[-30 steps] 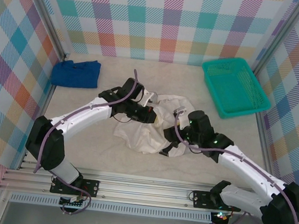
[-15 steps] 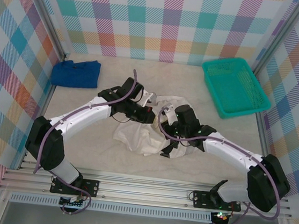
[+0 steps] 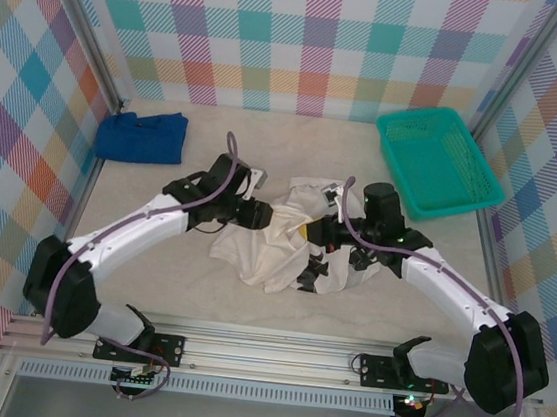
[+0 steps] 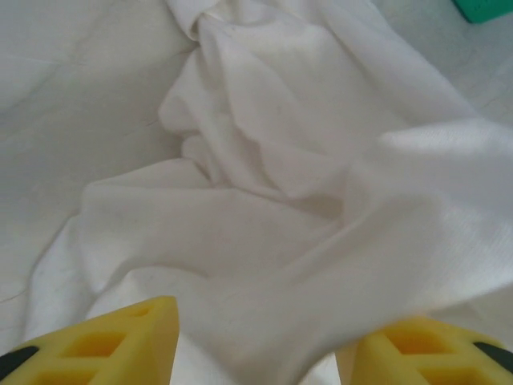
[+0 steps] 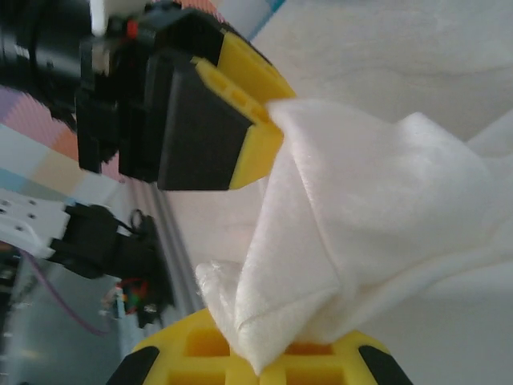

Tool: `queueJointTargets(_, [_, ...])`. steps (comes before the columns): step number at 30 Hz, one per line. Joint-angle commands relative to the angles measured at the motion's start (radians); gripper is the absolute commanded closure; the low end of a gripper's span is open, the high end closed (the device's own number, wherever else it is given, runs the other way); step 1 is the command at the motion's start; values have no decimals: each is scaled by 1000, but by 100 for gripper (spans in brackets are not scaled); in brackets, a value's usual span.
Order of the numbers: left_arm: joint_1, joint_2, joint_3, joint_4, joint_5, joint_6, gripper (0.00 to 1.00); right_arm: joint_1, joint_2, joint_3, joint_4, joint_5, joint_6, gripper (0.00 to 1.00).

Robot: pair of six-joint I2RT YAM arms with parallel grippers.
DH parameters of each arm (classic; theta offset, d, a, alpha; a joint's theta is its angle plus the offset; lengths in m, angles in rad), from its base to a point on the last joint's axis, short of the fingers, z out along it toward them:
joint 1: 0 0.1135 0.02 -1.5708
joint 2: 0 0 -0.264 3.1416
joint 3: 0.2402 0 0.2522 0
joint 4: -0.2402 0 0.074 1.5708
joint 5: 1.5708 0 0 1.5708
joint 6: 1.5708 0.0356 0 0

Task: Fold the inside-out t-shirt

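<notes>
Working left to right: our left gripper [image 4: 256, 337] has its yellow fingers [image 4: 96, 341] spread apart with nothing pinched. The crumpled white cotton inside-out t-shirt [image 3: 271, 258] is bunched just ahead of and between them. Our right gripper [image 5: 256, 357] is clenched on a fold of that shirt, right opposite the left fingertips. We'd lift that fold gently so the left can bite a nearby edge, then spread it flat. Can't tell hem from sleeve or collar in this heap, and the cloth hides the right fingertips.

Table [image 3: 150, 274] with t-shirt [image 3: 268, 253], blue cloth [image 3: 142, 136], basket [image 3: 440, 162]
</notes>
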Motion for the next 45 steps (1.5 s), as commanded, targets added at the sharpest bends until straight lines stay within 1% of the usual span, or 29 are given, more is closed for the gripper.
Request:
queueJointTargets(1, [-39,-147,-94,94,-11,31,46,-13,29,-9,116,-116,96,100])
queueJointTargets(5, [-81,-220,-152,178,190,85,46,-17,46,0,92,-106,78,100])
queueJointTargets(8, [-97,-215,-152,219,296,127,46,-18,48,-4,96,-107,83,100])
queueJointTargets(13, [-100,-127,-94,218,327,173,46,-18,35,-10,83,-103,80,100])
queueJointTargets(14, [-100,-109,-82,253,339,176,47,-18,31,-11,77,-100,80,100])
queueJointTargets(18, [-101,-64,-54,273,367,181,49,-18,21,-13,62,-95,69,100])
queueJointTargets(20, [-102,-52,-48,285,373,181,51,-18,19,-12,59,-94,68,100])
queueJointTargets(22, [-102,-40,-40,285,381,181,56,-18,18,-14,59,-93,68,100])
queueJointTargets(24, [-103,-30,-34,276,369,187,65,-18,15,-14,58,-91,65,100])
queueJointTargets(26, [-102,-23,-31,273,366,190,77,-18,14,-13,59,-89,64,100])
queueJointTargets(30, [-101,-21,-26,271,372,181,97,-19,11,-15,60,-84,66,100])
queueJointTargets(31, [-101,-22,-20,263,375,178,100,-19,8,-15,59,-79,66,100])
queueJointTargets(32, [-101,-22,-11,251,377,174,100,-19,6,-13,56,-74,65,100])
queueJointTargets(33, [-101,-23,2,236,373,169,100,-19,-1,-7,37,-54,57,100])
queueJointTargets(34, [-100,-23,24,178,358,151,100,-19,-11,7,-12,-2,40,99])
queueJointTargets(35, [-100,-23,52,133,335,119,100,-18,-23,40,-120,155,33,91])
queueJointTargets(36, [-101,-20,83,91,321,86,100,-17,-30,74,-228,308,37,81])
queueJointTargets(38, [-97,3,165,-9,335,-28,100,10,-36,143,-416,592,8,65])
queueJointTargets(40, [-100,30,233,-65,386,-111,100,85,-72,139,-449,783,-42,57])
queueJointTargets(41, [-106,39,263,-88,391,-152,100,123,-102,114,-419,828,-61,55])
queueJointTargets(42, [-112,40,287,-109,384,-171,100,142,-128,91,-388,831,-72,53])
queueJointTargets(43, [-120,39,312,-132,367,-185,100,162,-173,49,-334,821,-77,51])
queueJointTargets(45, [-125,33,350,-173,338,-210,100,178,-247,-22,-234,737,-101,49])
